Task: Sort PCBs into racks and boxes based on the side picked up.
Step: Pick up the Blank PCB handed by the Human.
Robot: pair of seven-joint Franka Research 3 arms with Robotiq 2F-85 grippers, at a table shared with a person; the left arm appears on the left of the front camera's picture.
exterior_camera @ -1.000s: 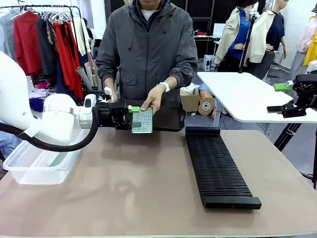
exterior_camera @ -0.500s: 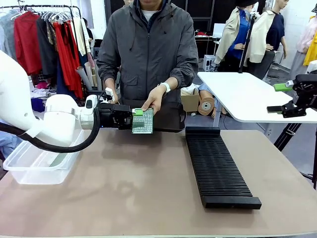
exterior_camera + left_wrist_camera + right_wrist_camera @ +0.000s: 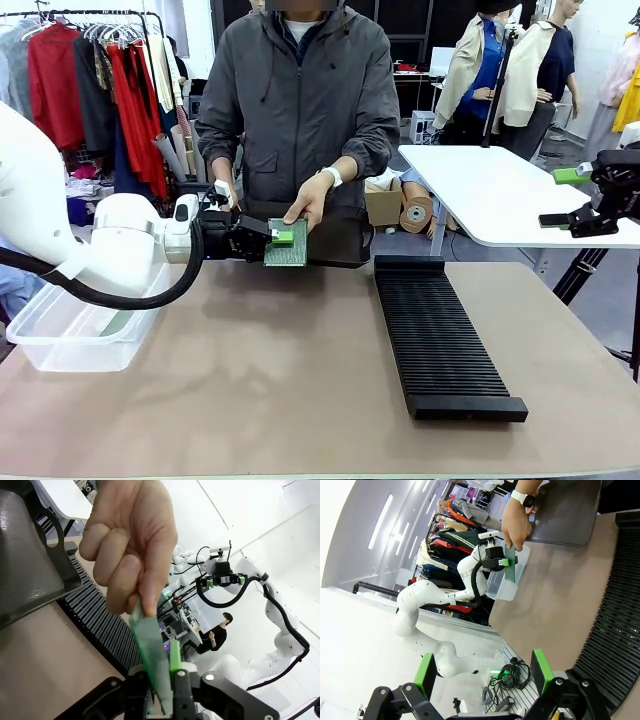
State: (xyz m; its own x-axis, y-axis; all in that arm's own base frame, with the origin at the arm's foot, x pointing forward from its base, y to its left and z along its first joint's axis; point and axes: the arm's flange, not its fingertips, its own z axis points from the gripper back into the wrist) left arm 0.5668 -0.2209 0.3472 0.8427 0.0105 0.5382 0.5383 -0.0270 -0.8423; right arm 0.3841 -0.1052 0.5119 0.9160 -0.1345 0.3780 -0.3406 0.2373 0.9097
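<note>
Black tray (image 3: 345, 245), white table (image 3: 500, 200)

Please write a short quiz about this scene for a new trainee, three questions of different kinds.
1. True or false: the robot's left hand is shut on the PCB while the person's hand also holds it.
2. The rack lies toward the robot's: A) left, B) right, C) in the person's hand.
3. Fill in: the robot's right hand is ___ and holds nothing.
Key: 1 true; 2 B; 3 open.
</note>
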